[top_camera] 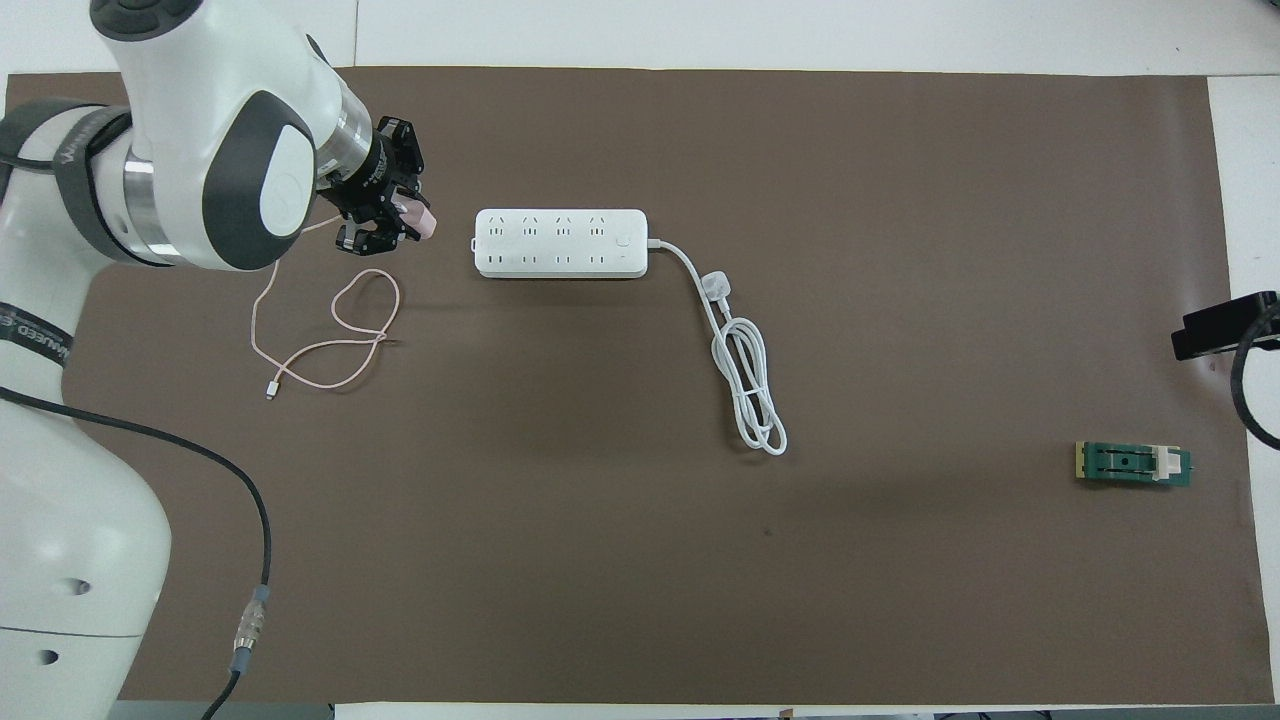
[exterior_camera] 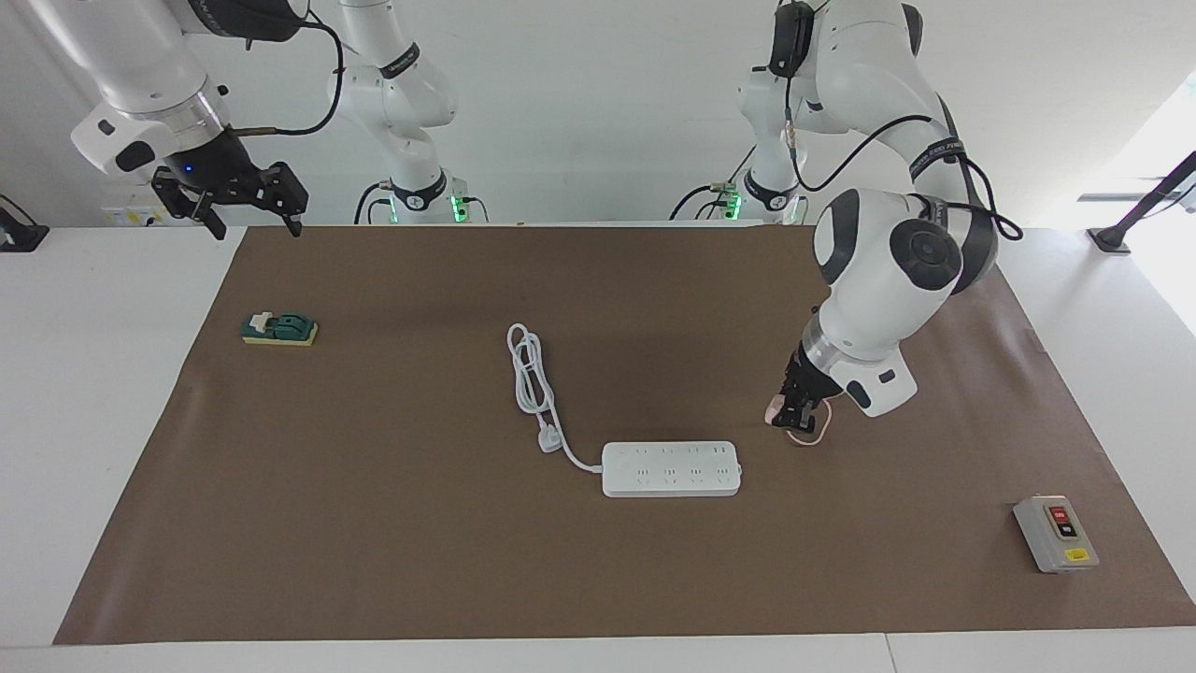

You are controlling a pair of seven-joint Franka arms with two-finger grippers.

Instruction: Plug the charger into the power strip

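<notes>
The left gripper (top_camera: 400, 215) clamps the charger (top_camera: 418, 219) over the mat, just beside the power strip (top_camera: 560, 243) (its 2 socket rows face up); the pink cable (top_camera: 330, 335) trails toward the robots.

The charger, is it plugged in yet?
Not yet. The charger is in the left gripper's grip, up in the air beside the power strip, whose sockets are all bare.
</notes>
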